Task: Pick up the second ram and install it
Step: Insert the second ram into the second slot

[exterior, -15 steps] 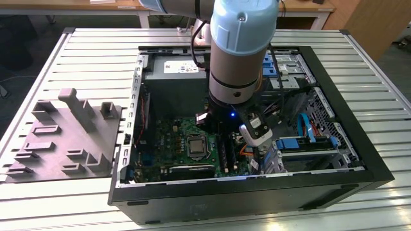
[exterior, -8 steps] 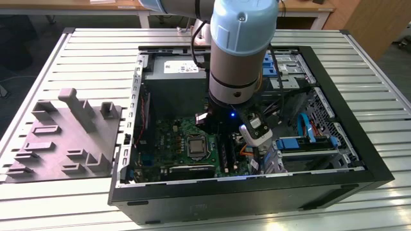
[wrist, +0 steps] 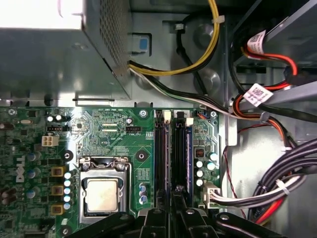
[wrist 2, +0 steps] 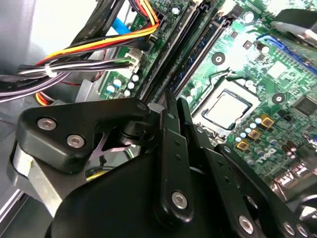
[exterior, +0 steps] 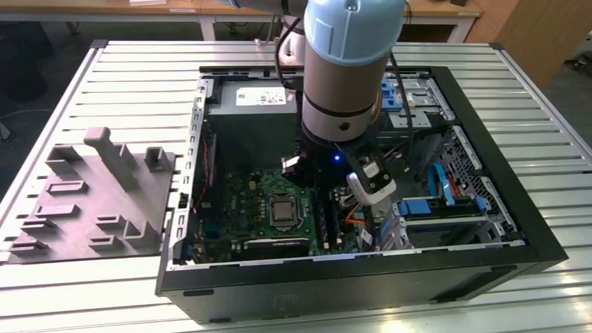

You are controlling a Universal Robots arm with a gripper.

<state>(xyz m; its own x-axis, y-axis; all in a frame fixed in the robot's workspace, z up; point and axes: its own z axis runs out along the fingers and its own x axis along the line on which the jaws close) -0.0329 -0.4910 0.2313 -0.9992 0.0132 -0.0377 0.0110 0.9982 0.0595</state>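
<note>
**A:** How far along is it?

**B:** Late, I'd judge. The arm (exterior: 344,76) reaches down into the open computer case (exterior: 518,229), and the gripper (wrist: 173,218) hangs right over the memory slots (wrist: 161,148) just beside the CPU socket (wrist: 101,191), on the socket's side towards the cable bundle (wrist: 292,173). The picking-up looks done. The grey moulded tray (exterior: 83,201) lies outside the case, well apart from the socket.

**A:** And the second ram?

**B:** I take it to be the thin dark strip with a bluish edge (wrist: 182,148), standing edge-on in the slot nearer the socket and running straight out from under the gripper's tip. In the second wrist view that strip (wrist 2: 198,49) lines up with the gripper (wrist 2: 173,106) too.

**A:** Is it gripped or let go?

**B:** I cannot tell, and I can't see whether it is seated or the end latches are closed.

**A:** Any writing?

**B:** White tags (wrist: 257,91) on the cables beyond the slots from the socket, a pale sticker (exterior: 259,96) on the power supply, and small white print on the motherboard (wrist: 114,131) around the socket. None of it is worth spelling out.
</note>
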